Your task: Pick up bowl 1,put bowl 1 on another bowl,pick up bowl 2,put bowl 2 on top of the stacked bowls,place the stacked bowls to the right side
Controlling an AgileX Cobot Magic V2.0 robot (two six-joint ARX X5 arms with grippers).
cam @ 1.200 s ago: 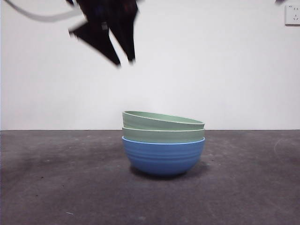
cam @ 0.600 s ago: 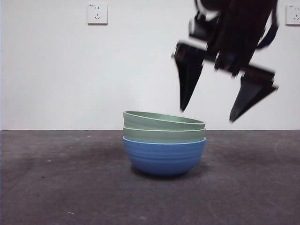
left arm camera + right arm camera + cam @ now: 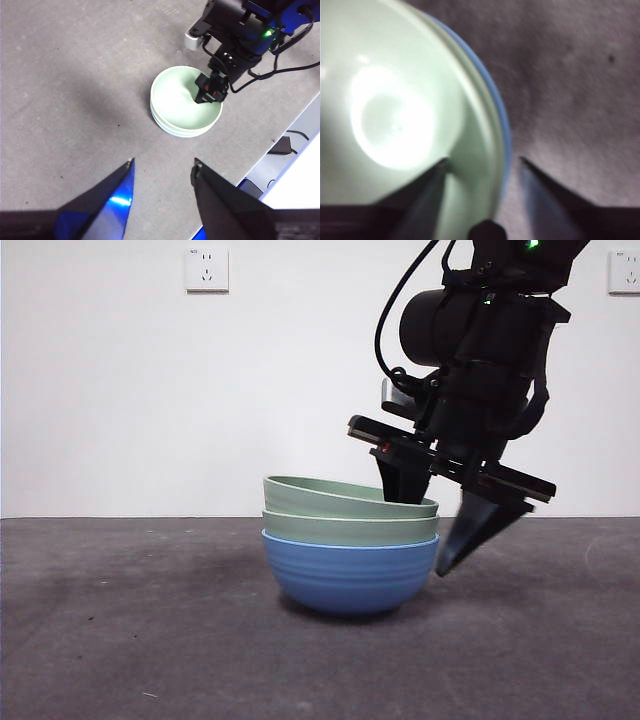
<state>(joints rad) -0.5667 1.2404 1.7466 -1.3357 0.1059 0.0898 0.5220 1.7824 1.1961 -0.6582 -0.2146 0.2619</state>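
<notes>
The stacked bowls (image 3: 350,540) stand mid-table: the blue ribbed bowl (image 3: 350,575) at the bottom and two pale green bowls (image 3: 348,508) nested in it, the top one slightly tilted. My right gripper (image 3: 432,530) is open and straddles the stack's right rim, one jaw inside the top green bowl (image 3: 390,115), the other outside past the blue rim (image 3: 504,135). My left gripper (image 3: 162,167) is open and empty, high above the table, looking down on the stack (image 3: 186,102) and the right arm (image 3: 235,40).
Grey table surface (image 3: 140,620) spreads left and right of the stack. A white wall with two sockets (image 3: 206,268) lies behind. The table edge with a cable and adapter (image 3: 282,145) shows in the left wrist view.
The left arm has risen out of the front view. The right arm has come in from the upper right and dropped, open, over the stack's right rim. The bowls stay put.
</notes>
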